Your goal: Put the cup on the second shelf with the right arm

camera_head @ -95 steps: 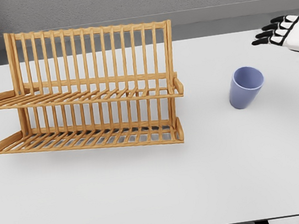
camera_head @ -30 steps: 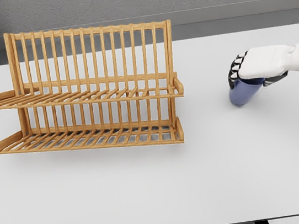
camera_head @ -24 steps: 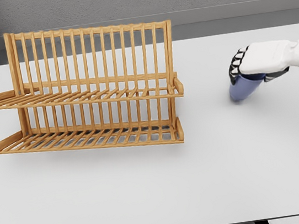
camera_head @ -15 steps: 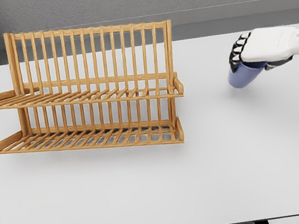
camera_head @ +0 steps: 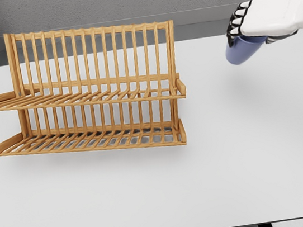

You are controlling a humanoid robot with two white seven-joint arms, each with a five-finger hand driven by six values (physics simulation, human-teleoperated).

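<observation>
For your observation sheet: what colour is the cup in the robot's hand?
Periwinkle blue plastic cup, gripped by the white right hand; head view.

the right hand (camera_head: pixel 265 15) covers the rim and upper wall of the blue cup (camera_head: pixel 240 52); only the cup's lower part shows below the fingers (camera_head: pixel 235 24). the arm behind the hand is cut off by the picture's right edge. the white table (camera_head: pixel 232 164) runs past both side edges.
</observation>
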